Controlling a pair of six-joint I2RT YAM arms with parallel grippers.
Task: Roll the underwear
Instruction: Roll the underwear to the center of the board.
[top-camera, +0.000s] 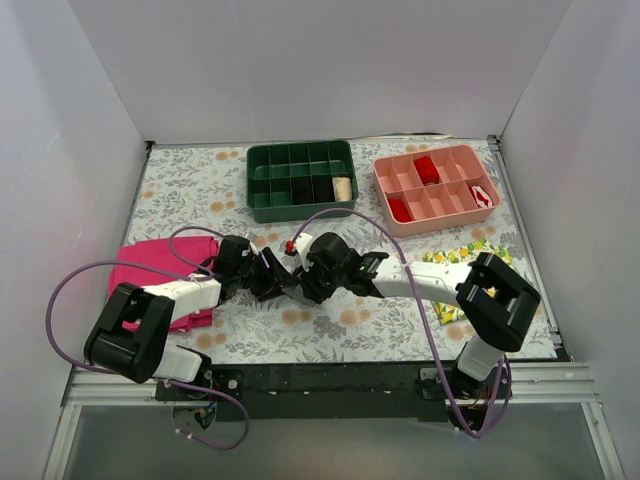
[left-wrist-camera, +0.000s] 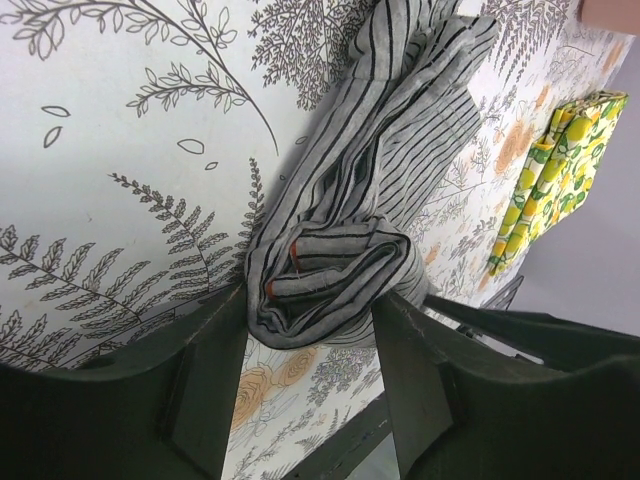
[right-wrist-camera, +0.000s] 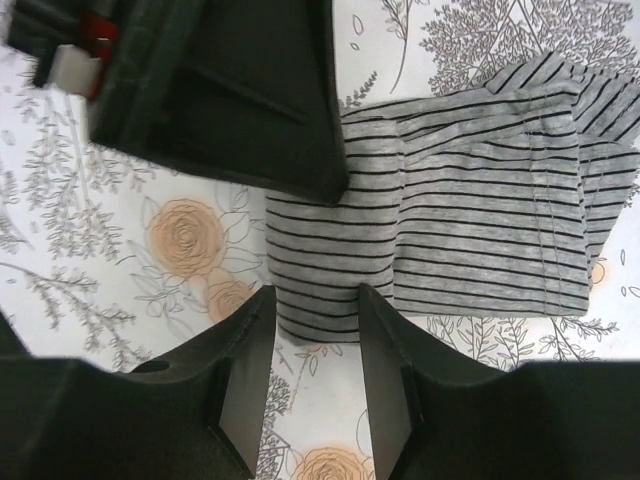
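1. The underwear (left-wrist-camera: 350, 230) is seen lying near the middle of the desk (top-camera: 180, 180), somewhat closer to the near edge than to the far one, between the two grippers.
2. One end of it is wound into a tight roll with the orange trim showing in its coils; the other end is spread flat on the printed cover.
3. The left arm is stretched low from the near left corner towards the middle of the desk, its forearm almost level.
4. The rolled end is between the open fingers of the left gripper (left-wrist-camera: 310, 300): one finger is set at each side of the roll, and the fabric is not squeezed between them.
5. The right arm is bent at the elbow near the right edge, and its forearm is reached leftwards, low over the desk, until the two wrists almost meet.
6. The right gripper (right-wrist-camera: 315, 300) is placed at the rolled end of the fabric; its fingers are kept a little apart, with the edge of the cloth lying unbunched between the tips.
7. A magenta cloth (top-camera: 150, 260) is found by the left edge, partly under the left arm.
8. A lemon-print cloth (top-camera: 455, 255) is found towards the right edge, beside the right forearm.
9. A green tray (top-camera: 252, 180) and a pink tray (top-camera: 380, 185) are set side by side along the far edge, well apart from the underwear.
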